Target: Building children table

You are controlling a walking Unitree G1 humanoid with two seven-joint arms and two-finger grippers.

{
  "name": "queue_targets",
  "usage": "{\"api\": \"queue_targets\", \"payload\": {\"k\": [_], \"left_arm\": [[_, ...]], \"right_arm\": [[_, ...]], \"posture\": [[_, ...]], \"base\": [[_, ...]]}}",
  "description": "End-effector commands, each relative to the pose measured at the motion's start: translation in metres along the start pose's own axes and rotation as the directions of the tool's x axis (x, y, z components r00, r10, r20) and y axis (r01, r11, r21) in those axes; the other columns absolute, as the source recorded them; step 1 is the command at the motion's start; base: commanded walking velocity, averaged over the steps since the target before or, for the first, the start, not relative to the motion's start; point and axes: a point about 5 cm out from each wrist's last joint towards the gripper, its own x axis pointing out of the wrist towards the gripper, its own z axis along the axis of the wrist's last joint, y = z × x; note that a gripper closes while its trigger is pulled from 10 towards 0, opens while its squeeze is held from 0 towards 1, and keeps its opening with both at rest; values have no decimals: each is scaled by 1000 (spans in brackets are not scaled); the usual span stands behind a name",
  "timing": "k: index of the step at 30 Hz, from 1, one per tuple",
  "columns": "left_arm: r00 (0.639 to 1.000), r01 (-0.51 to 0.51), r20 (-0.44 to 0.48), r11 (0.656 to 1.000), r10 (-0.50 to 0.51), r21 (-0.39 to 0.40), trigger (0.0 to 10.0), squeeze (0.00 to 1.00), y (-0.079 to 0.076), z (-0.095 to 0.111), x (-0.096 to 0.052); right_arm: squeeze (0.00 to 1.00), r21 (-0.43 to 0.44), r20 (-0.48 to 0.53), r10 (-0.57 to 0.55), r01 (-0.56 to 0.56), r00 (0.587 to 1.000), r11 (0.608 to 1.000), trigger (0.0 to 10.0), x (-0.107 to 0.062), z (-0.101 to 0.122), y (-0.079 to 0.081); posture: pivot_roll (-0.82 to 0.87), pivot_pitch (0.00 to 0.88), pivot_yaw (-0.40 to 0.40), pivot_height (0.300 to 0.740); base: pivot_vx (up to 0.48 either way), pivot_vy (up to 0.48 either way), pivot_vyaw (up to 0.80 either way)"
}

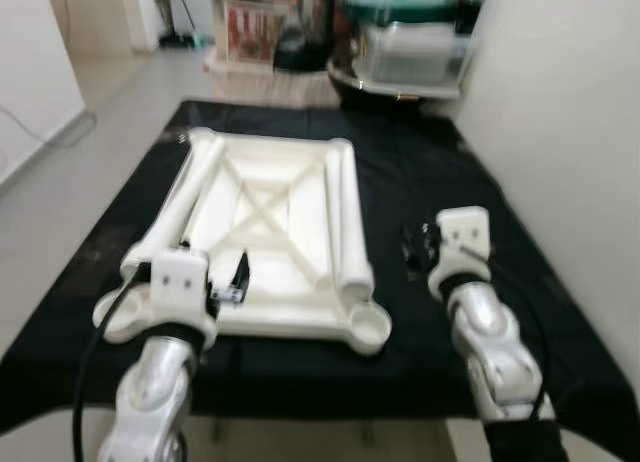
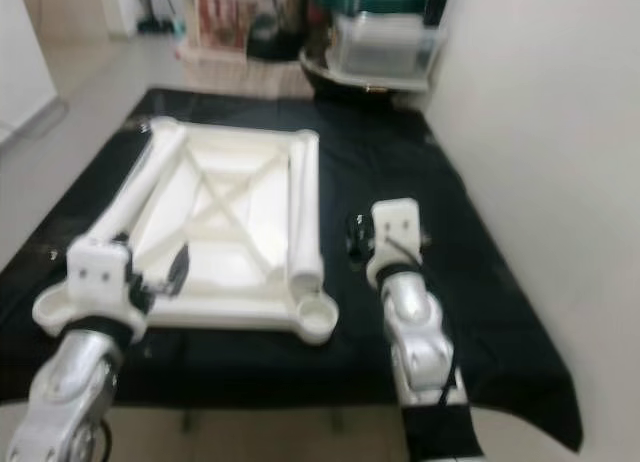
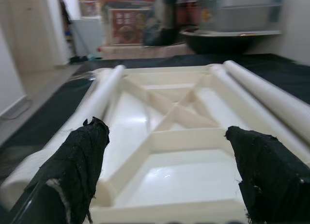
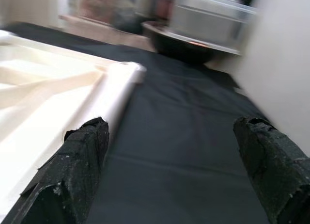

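Now your left claw hovers with fingers apart over the near edge of the upturned white tabletop, which lies on the black cloth. Your right claw, also spread, hangs over bare cloth just beside the right table leg. Swing it left, centre on the tube, then close.

The tabletop is cream-white plastic with a raised X-shaped rib pattern, and the two legs lying on it are the same cream. The cloth beneath is plain black. Both arms are silver with white wrist blocks; the left tool and right tool have matt black fingers.
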Motion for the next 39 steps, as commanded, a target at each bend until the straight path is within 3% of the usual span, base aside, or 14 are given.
{"api": "queue_targets", "payload": {"k": [1, 15, 25, 32, 39], "left_arm": [[1000, -1, -14, 1000, 1, -8, 10000, 0, 0, -3, -2], [1000, -20, -11, 999, 20, 25, 10000, 0, 7, 0, -3], [991, -102, -86, 994, 105, 37, 10000, 0, 19, -14, -7], [995, -86, -49, 995, 88, 43, 10000, 0, 14, -8, 0], [997, -59, -35, 997, 61, 57, 10000, 0, 12, -5, 0]], "right_arm": [[0, 15, -17, 1, -1, 1000, 1000, 10000, 0, -3, 0], [0, 111, -52, -3, 9, 999, 994, 10000, -1, -7, 0], [0, 87, -35, 14, -11, 999, 996, 10000, -1, -5, 3], [0, 94, -54, 6, -1, 999, 996, 10000, -2, -7, -2], [0, 130, -58, 14, -7, 998, 991, 10000, 0, -5, 2]], "posture": [[56, 0, -113, 740], [73, 0, -112, 740], [53, 0, -129, 740], [51, 0, -131, 740], [44, 0, -124, 740]], "base": [[0, 345, 0], [0, 71, 0], [0, 0, 0], [0, 411, 0], [0, 0, -111]]}}
